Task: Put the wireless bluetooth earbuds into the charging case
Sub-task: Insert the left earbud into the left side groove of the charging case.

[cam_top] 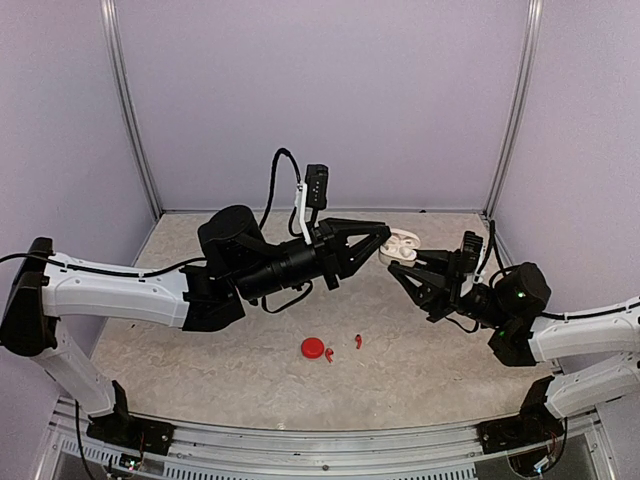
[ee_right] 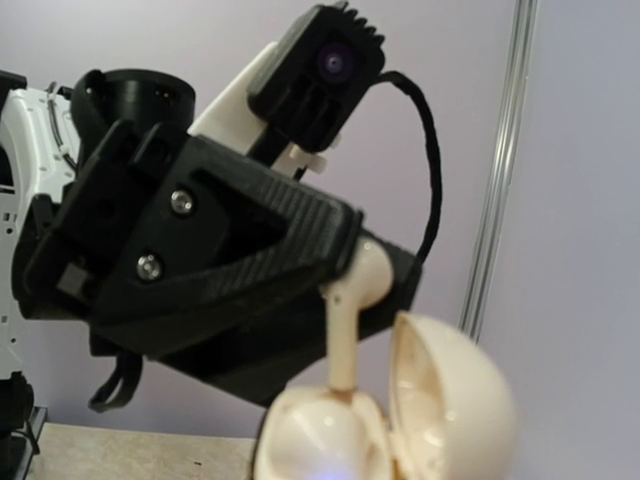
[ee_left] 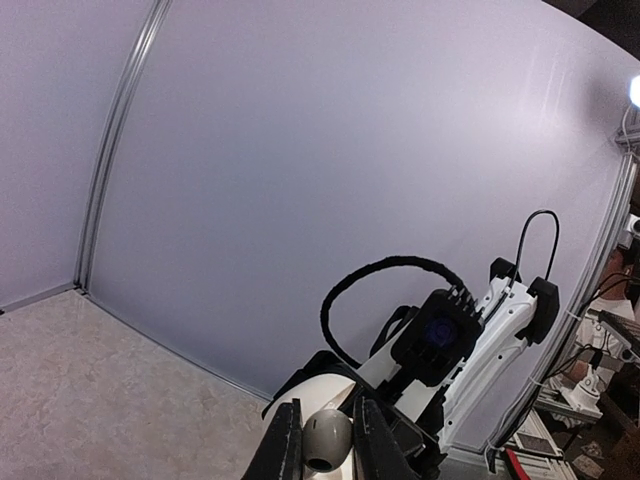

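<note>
My left gripper [cam_top: 383, 240] is shut on a white earbud [ee_left: 325, 436], which sits pinched between its black fingers [ee_left: 284, 450] in the left wrist view. In the right wrist view the earbud's stem [ee_right: 344, 335] points down into a slot of the open white charging case [ee_right: 320, 440], whose lid [ee_right: 455, 400] is tipped back to the right. My right gripper [cam_top: 403, 264] is shut on that case [cam_top: 402, 244] and holds it above the table. Its own fingers are out of the right wrist view.
A closed red case [cam_top: 313, 347] lies on the table at front centre. Two red earbuds [cam_top: 329, 355] [cam_top: 358, 341] lie just right of it. Purple walls stand at the back and both sides.
</note>
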Available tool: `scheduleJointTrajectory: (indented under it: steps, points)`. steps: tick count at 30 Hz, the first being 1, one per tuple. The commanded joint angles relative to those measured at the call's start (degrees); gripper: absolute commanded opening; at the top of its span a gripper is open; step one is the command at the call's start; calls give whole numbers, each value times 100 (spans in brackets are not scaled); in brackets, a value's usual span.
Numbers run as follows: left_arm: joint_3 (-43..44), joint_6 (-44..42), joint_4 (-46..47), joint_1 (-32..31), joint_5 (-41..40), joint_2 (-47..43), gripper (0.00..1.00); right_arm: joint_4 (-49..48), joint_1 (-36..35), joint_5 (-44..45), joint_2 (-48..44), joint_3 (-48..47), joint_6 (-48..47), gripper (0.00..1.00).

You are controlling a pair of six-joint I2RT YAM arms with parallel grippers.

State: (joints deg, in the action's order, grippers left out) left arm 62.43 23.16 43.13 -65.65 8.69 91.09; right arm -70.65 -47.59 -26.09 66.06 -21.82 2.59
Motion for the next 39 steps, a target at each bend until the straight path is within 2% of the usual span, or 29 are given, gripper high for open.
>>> scheduleJointTrajectory:
  steps: [1, 19, 29, 39]
  points:
    - [94, -10, -310, -38, 96, 157, 10, -426, -96, 6, 21, -270, 38, 0]
    - [158, -298, -622, -141, 168, 168, 9, -306, -100, 196, -132, -196, 36, 0]
    - [-117, -215, -552, -68, -391, -83, 9, -370, -100, 121, -184, -129, 64, 0]
    - [-195, -99, -451, 37, -621, -159, 9, -406, -101, -75, -189, -123, 101, 0]
